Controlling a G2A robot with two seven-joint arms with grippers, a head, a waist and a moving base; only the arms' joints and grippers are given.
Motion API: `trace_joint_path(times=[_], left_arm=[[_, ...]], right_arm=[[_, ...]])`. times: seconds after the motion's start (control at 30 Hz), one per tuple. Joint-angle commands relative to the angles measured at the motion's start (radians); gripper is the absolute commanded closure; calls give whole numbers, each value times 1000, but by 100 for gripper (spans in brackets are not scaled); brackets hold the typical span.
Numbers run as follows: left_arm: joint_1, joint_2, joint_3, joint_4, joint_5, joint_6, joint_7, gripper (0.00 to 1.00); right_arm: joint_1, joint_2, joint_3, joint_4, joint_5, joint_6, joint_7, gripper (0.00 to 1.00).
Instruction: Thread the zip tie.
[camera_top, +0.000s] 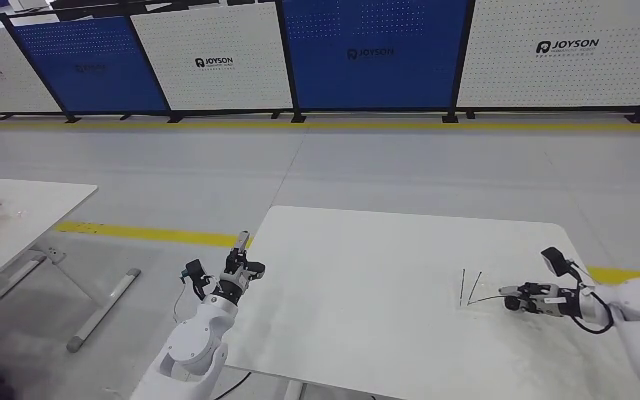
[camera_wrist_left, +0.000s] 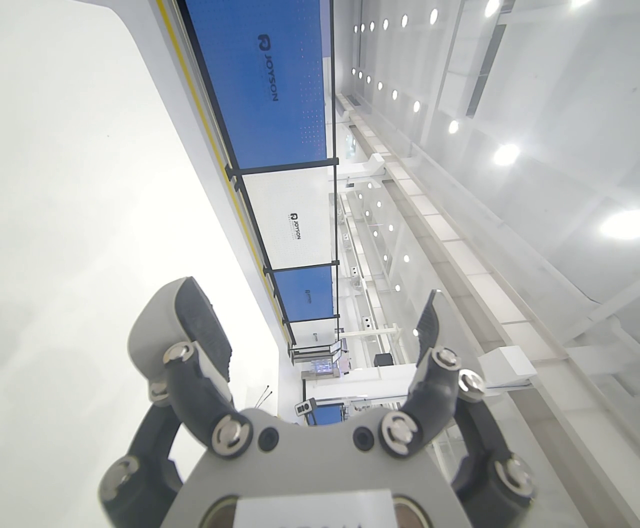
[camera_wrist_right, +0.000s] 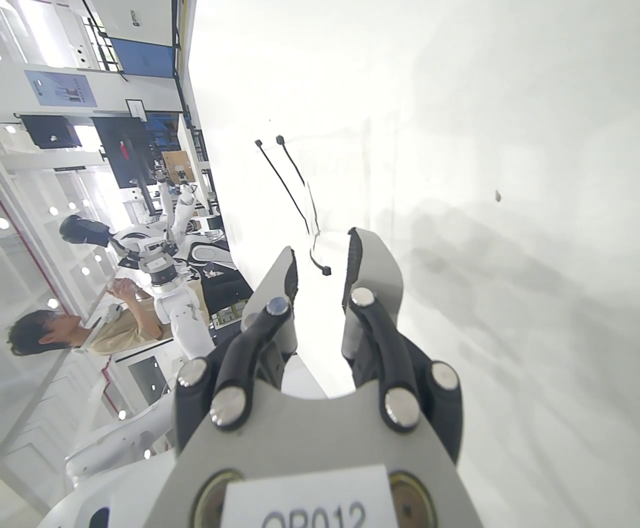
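Note:
Three black zip ties lie on the white table (camera_top: 380, 300) near its right side. Two straight ones (camera_top: 468, 285) rest side by side, also seen as the straight ties (camera_wrist_right: 285, 180) in the right wrist view. A third, curved tie (camera_wrist_right: 316, 250) has its head between the fingers of my right gripper (camera_wrist_right: 322, 252), which is open and low over the table. In the top view the right gripper (camera_top: 506, 300) sits just right of the ties. My left gripper (camera_wrist_left: 320, 320) is open and empty at the table's left edge, where the top view shows the left gripper (camera_top: 240, 252). The ties (camera_wrist_left: 265, 395) appear far off.
The tabletop (camera_wrist_right: 475, 150) is bare apart from a small dark speck (camera_wrist_right: 498, 196). Another white table (camera_top: 30, 210) stands to the left across a floor gap. Blue and white partition panels (camera_top: 370, 50) line the back.

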Motion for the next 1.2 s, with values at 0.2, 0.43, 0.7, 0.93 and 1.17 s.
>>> trace_joint_path(times=[0.2, 0.43, 0.7, 0.93, 1.17], left_arm=[[0, 0, 0, 0, 0, 0, 0, 0], [0, 0, 0, 0, 0, 0, 0, 0], [0, 0, 0, 0, 0, 0, 0, 0], [0, 0, 0, 0, 0, 0, 0, 0], [0, 0, 0, 0, 0, 0, 0, 0]], right_arm=[[9, -4, -7, 14, 0, -6, -2, 90], [15, -5, -9, 26, 4, -14, 4, 100], [12, 2, 15, 42, 56, -65, 54, 100], [-4, 15, 64, 57, 176, -122, 98, 100], [-79, 43, 82, -58, 341, -134, 98, 100]])
